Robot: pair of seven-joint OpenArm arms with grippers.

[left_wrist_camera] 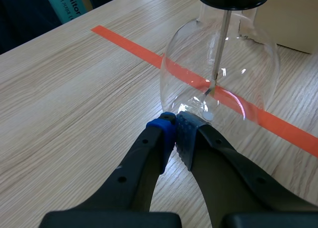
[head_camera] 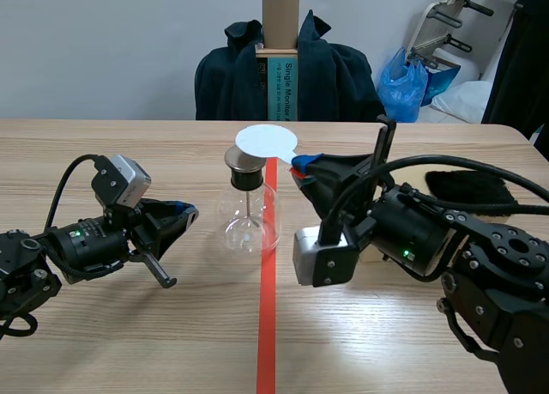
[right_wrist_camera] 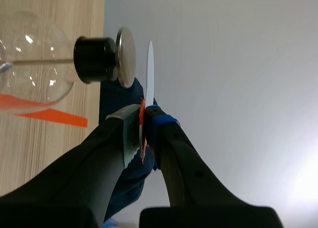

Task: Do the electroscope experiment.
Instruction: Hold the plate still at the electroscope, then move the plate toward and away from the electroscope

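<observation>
Wooden table point(head_camera: 171, 351), orange-red tape line down middle, dark jacket point(head_camera: 343, 76) on chair behind. Electroscope point(head_camera: 247, 207) upright on tape line, mid-table: glass flask, metal cap plate point(right_wrist_camera: 125, 56), rod inside. White disc point(head_camera: 267, 142) on red handle point(head_camera: 297, 161) sits just above cap plate, thin gap showing, no touch. Right jaws clamped on handle. Left jaws closed on nothing, tips short of flask, no contact. My read: disc picked up and presented, so that part is done. Left to do: leaf response, too small to read here, then disc away and set down.
</observation>
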